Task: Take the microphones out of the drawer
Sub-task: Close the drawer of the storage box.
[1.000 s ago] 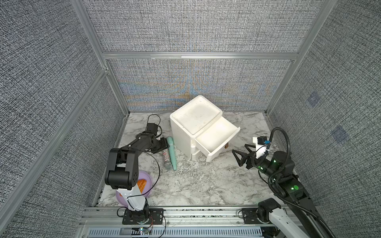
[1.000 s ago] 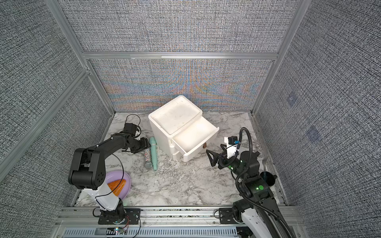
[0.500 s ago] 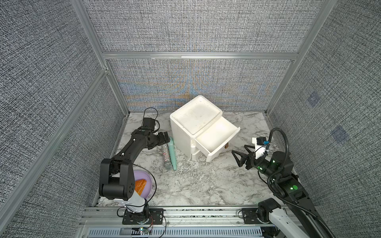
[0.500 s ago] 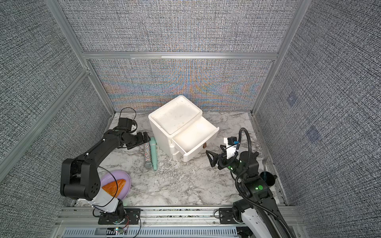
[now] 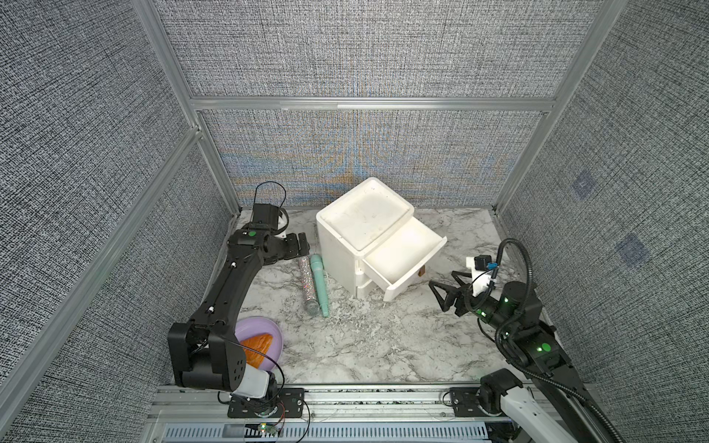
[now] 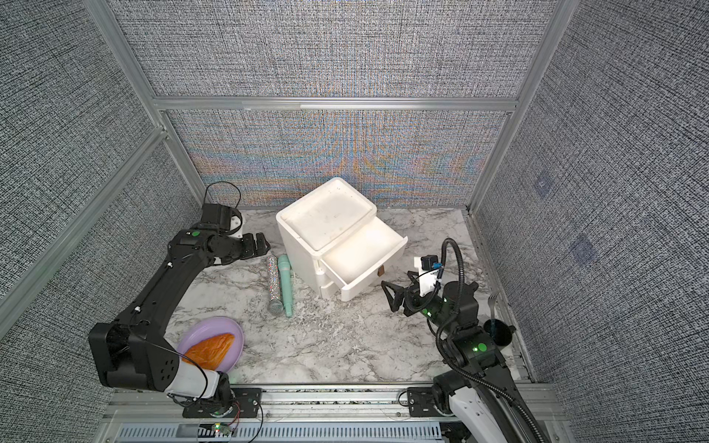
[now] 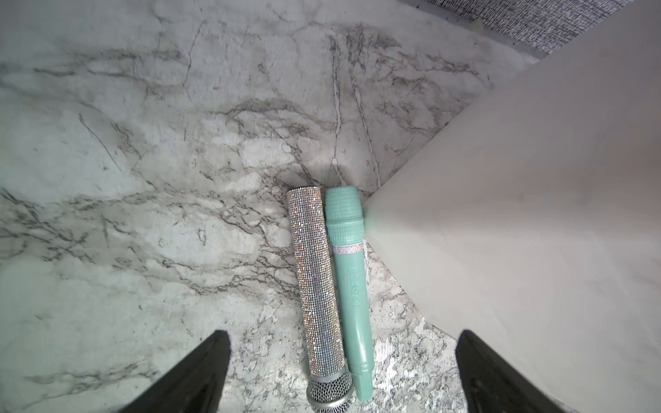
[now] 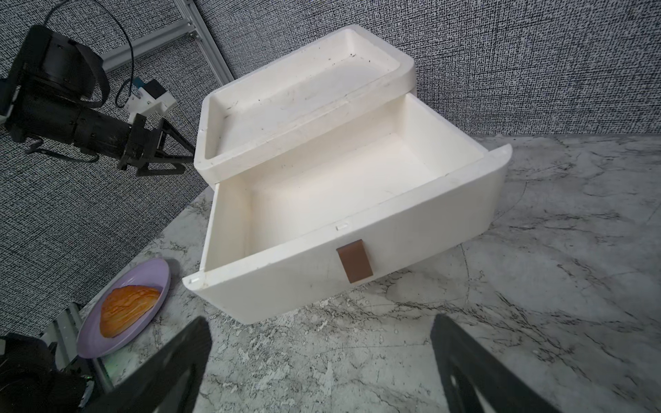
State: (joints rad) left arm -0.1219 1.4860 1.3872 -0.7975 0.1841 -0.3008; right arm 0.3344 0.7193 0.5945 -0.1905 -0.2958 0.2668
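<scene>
Two microphones lie side by side on the marble table, left of the white cabinet [image 5: 364, 214]: a glittery silver one [image 5: 308, 282] [image 7: 316, 282] and a teal toy one [image 5: 319, 282] [image 7: 348, 271]. The teal one touches the cabinet's corner. My left gripper [image 5: 303, 245] [image 7: 342, 334] hovers above their far ends, open and holding nothing. The drawer [image 5: 416, 274] [image 8: 357, 178] is pulled out and its inside is bare. Just right of the drawer's front, my right gripper [image 5: 441, 278] [image 8: 319, 321] is open and holds nothing.
A purple plate [image 5: 274, 333] [image 8: 157, 279] with a golden pastry sits at the front left beside the left arm's base. A dark cup [image 6: 498, 333] with a fork stands at the right edge. Fabric walls enclose the table closely.
The left gripper opened and rose from the microphones' far ends, moving slightly toward the back wall as its arm stretched out. The microphones and right arm have not moved.
</scene>
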